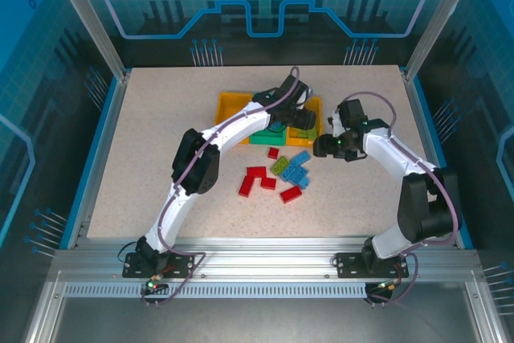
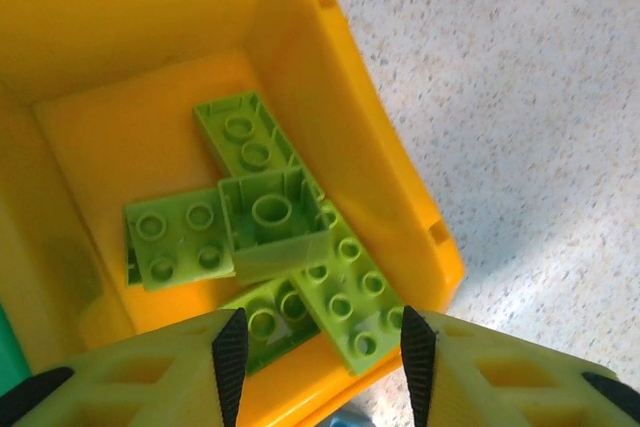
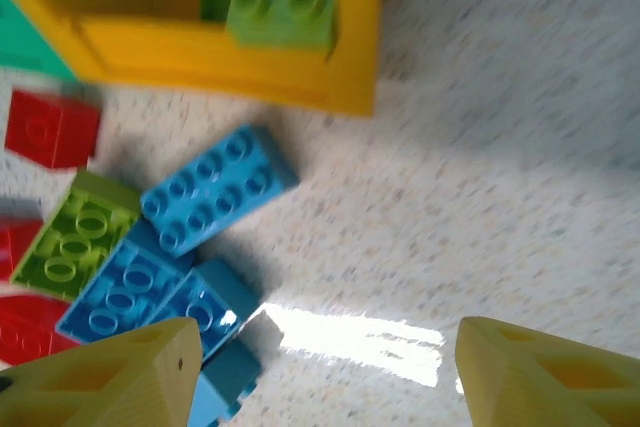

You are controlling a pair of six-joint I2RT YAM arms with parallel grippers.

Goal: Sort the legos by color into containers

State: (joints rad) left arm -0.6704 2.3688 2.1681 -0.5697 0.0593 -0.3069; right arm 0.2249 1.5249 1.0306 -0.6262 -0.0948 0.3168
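The right yellow bin (image 2: 330,117) lies under my left gripper (image 2: 318,367) and holds several light green legos (image 2: 268,215). That gripper's jaws stand open with nothing between them. From above, my left gripper (image 1: 303,120) hangs over the right yellow bin (image 1: 315,110). My right gripper (image 3: 320,372) is open above bare table, just right of a cluster of blue legos (image 3: 215,187), with a green lego (image 3: 75,242) and a red lego (image 3: 50,127) further left. In the top view my right gripper (image 1: 323,147) sits right of the loose pile (image 1: 293,170).
A second yellow bin (image 1: 229,106) stands left of the green bin (image 1: 263,138), both partly hidden by the left arm. Red legos (image 1: 255,179) lie at the near side of the pile. Bare table (image 1: 144,150) spreads to the left and front, inside blue-edged walls.
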